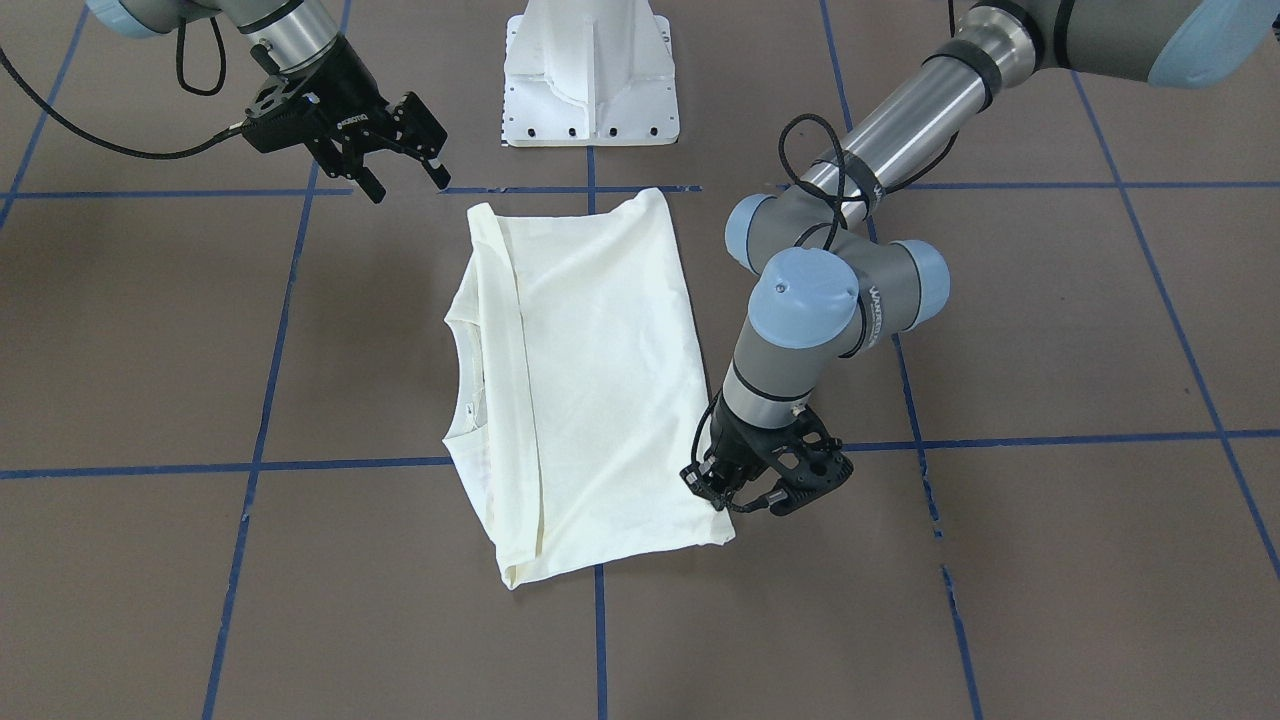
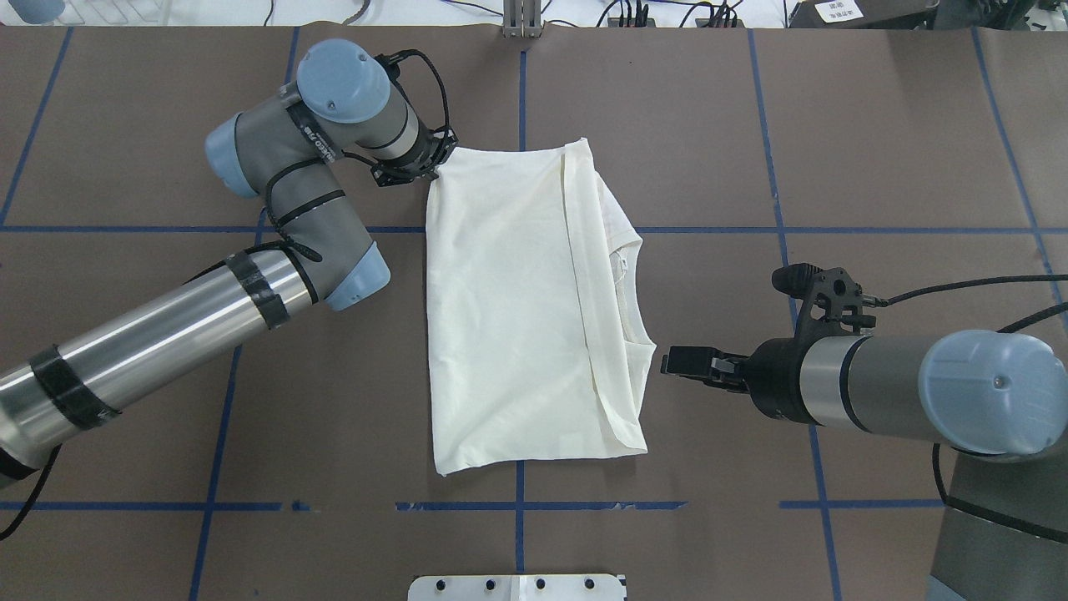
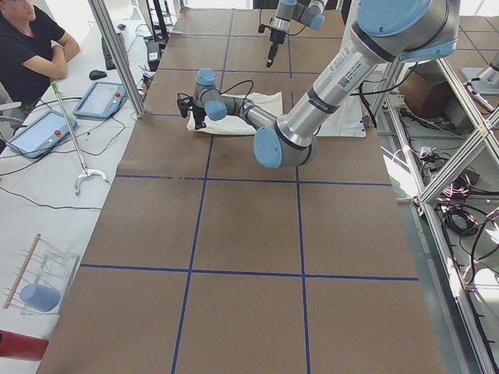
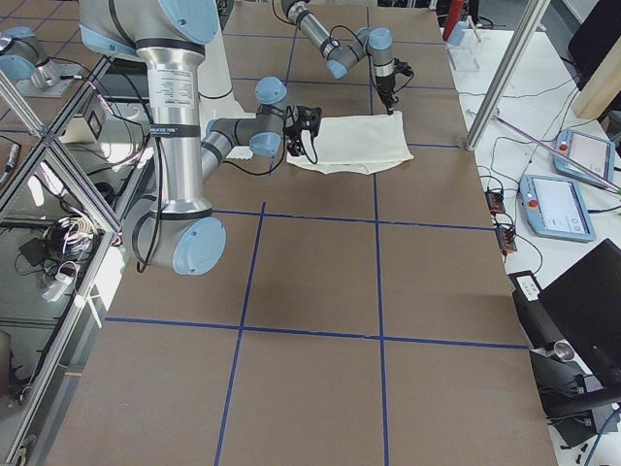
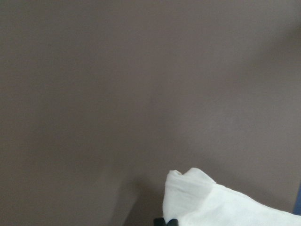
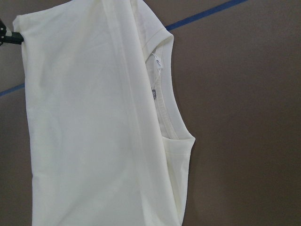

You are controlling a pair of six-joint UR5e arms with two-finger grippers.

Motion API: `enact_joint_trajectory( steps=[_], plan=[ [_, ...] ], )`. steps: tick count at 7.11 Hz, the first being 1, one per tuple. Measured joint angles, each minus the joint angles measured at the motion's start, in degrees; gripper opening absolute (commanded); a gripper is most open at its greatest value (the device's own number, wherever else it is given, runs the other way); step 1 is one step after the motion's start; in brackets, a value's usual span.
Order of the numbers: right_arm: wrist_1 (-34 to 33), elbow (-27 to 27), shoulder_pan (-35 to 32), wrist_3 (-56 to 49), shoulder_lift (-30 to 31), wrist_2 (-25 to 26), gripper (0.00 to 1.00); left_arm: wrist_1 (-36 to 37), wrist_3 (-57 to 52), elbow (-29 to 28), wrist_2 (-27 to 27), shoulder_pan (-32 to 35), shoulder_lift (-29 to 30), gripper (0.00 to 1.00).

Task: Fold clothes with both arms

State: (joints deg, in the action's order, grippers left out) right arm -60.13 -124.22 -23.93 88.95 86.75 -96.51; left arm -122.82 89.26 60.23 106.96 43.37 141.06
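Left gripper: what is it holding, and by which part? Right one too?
The left gripper pinches the T-shirt by its far left corner, where the cloth bunches up. The right gripper is open, off the shirt, holding nothing.

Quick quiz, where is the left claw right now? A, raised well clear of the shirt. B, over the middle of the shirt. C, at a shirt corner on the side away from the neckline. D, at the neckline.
C: the left claw is down at a corner of the T-shirt opposite its neckline; the open right claw is off the cloth.
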Motion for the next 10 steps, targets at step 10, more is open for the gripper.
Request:
enact_joint_trajectory(
  steps=[10],
  plan=[
    [-33.0,14.9,1.9,-11.1,-24.7,-1.0,1.0,20.4,-18.5,28.7,-0.4,2.0,-11.1,1.0]
  ],
)
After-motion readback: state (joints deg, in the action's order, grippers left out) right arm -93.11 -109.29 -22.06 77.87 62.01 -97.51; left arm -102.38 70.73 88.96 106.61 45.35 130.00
